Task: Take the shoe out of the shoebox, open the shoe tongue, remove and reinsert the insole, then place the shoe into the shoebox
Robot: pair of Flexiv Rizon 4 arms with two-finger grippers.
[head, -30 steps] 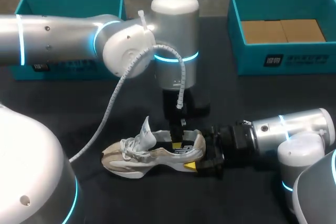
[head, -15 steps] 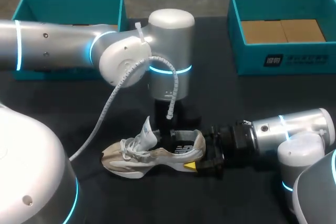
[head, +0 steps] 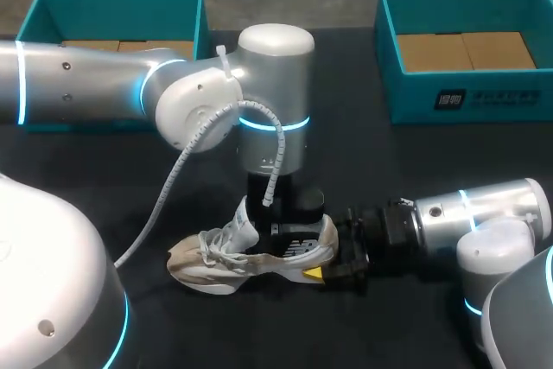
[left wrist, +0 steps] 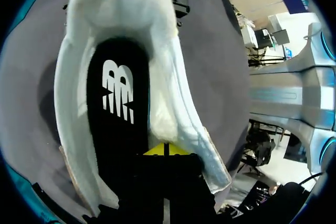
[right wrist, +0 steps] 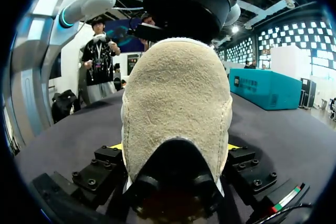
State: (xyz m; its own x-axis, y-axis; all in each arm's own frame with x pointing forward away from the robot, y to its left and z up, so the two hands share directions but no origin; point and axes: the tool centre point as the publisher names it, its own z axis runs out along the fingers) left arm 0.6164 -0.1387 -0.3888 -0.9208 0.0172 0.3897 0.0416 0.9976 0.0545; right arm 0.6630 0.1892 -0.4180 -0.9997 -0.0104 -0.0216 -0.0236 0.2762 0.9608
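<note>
One shoe [head: 251, 252] — right pincer [right wrist: 175, 146] at heel [right wrist: 176, 93], left pincer [left wrist: 165, 150] over insole [left wrist: 118, 108]

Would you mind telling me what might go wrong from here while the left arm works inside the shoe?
The left end effector, tips together over the insole, could buckle it if it pushes, rather than seating it flat. The right end effector holds the shoe only at the heel, so a downward push may tilt the shoe or slip it free.
</note>
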